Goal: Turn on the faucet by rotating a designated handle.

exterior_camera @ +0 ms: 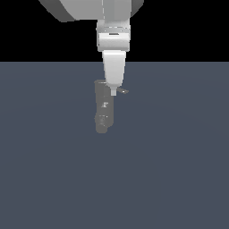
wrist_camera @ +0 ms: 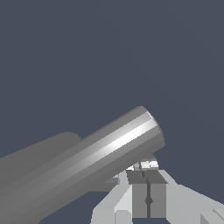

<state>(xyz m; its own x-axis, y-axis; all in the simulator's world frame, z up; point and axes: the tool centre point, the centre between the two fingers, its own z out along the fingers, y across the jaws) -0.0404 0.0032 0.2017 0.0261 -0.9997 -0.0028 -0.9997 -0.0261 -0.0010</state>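
The arm [exterior_camera: 114, 67] hides most of the handle [exterior_camera: 124, 91], perhaps touching it.

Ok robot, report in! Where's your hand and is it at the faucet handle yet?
Gripper at top of faucet, fingers together, nothing seen between them. Handle pokes out just past the fingertip. Contact unclear. Nothing in the way.

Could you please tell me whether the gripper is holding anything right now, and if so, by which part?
Nothing is visibly held. The gripper sits at the faucet's top beside the handle, fingers together; a grasp cannot be confirmed.
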